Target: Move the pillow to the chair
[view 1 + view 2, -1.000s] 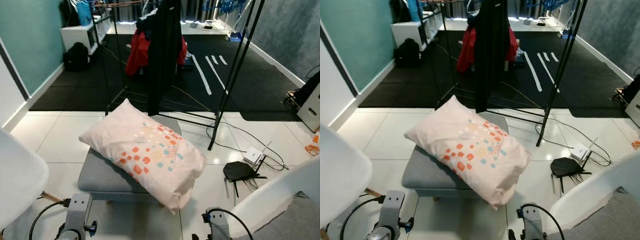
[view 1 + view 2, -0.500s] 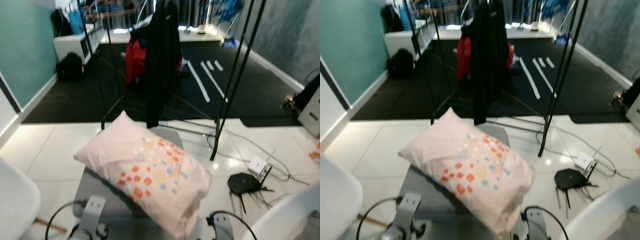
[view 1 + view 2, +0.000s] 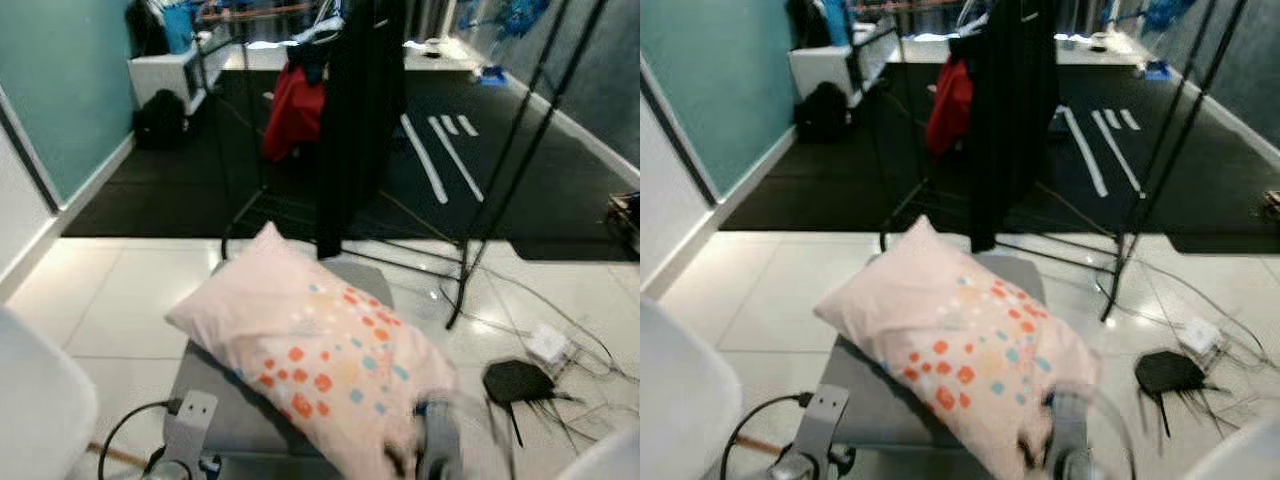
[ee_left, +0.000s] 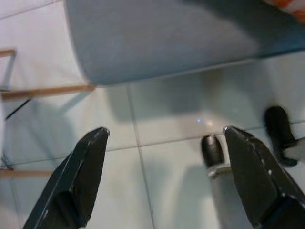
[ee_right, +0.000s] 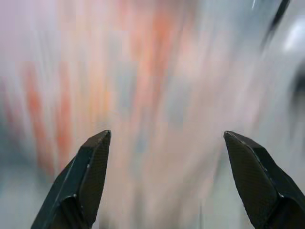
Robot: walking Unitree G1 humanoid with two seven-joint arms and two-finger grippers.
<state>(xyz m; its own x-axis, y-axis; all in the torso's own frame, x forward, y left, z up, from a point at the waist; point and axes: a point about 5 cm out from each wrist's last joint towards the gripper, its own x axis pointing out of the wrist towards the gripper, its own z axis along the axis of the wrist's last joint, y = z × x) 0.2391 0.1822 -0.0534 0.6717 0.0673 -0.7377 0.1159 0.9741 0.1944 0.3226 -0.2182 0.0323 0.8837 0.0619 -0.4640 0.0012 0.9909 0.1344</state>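
Observation:
A pale pink pillow (image 3: 310, 345) with orange and blue spots lies slantwise on a grey cushioned stool (image 3: 210, 400) straight ahead. Part of a white chair (image 3: 40, 405) shows at the near left. My left arm (image 3: 185, 435) is low by the stool's near left corner; its gripper (image 4: 165, 130) is open over the floor tiles beside the stool's edge (image 4: 157, 43). My right arm (image 3: 435, 450) is a blur at the pillow's near right corner. In its wrist view the gripper (image 5: 167, 134) is open, with the blurred pillow (image 5: 152, 71) close in front.
A black clothes rack (image 3: 520, 150) stands behind the stool with a black garment (image 3: 360, 110) and a red one (image 3: 295, 110). A black router (image 3: 520, 380), a white box (image 3: 550, 343) and cables lie on the floor to the right. The white chair's wooden legs (image 4: 47, 90) stand beside the left gripper.
The camera has shifted, so the whole scene sits differently. My right arm has come up toward the pillow's near right corner and is now blurred. The pillow still lies on the stool.

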